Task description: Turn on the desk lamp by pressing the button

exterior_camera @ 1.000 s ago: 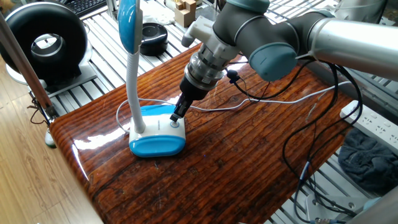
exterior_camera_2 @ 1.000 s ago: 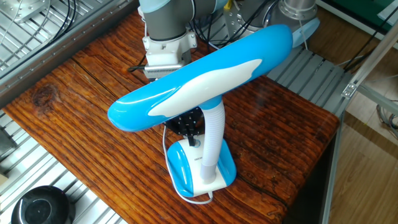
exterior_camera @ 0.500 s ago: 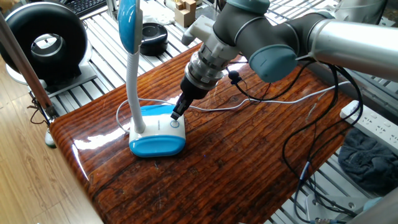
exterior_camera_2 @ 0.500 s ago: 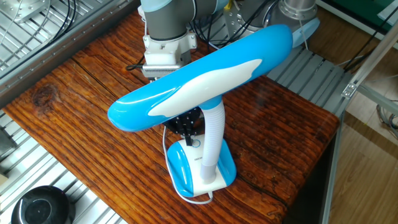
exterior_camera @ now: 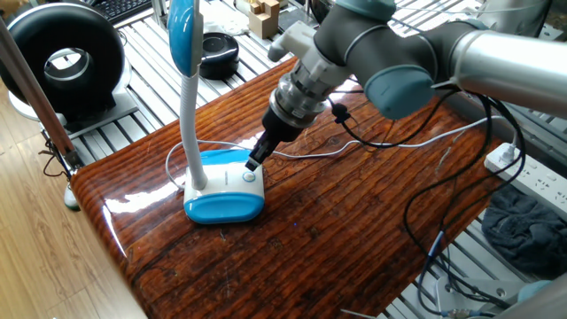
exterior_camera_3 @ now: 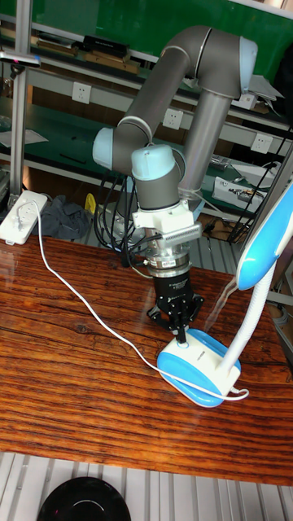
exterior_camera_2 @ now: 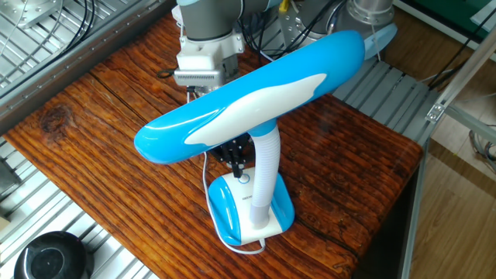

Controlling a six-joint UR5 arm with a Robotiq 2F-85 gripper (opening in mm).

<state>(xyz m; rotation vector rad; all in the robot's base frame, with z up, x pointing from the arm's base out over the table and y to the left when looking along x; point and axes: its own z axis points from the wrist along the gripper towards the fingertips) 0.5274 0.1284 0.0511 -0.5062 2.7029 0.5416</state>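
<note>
The desk lamp stands on the wooden table, with its white and sky-blue base (exterior_camera: 223,192) under a bendy white neck (exterior_camera: 190,115) and its oval head (exterior_camera_2: 248,97) high above. A small round button (exterior_camera: 249,176) sits on the base's end away from the neck. My gripper (exterior_camera: 254,162) points down at that button with its fingertips just above it, a little apart from it. In the tall fixed view the gripper (exterior_camera_3: 181,316) has its fingers shut together into a point with nothing held, over the base (exterior_camera_3: 199,368). In the other fixed view the lamp head hides most of the gripper (exterior_camera_2: 239,164).
A black round fan (exterior_camera: 62,58) stands off the table at the back left. The lamp's thin white cord (exterior_camera_3: 81,297) runs across the table to a power strip (exterior_camera_3: 23,213). A black round object (exterior_camera: 219,49) lies behind the table. Black cables (exterior_camera: 443,204) hang off the arm.
The gripper tip has barely moved above the lamp's button and the arm has shifted a little. The lamp has not moved.
</note>
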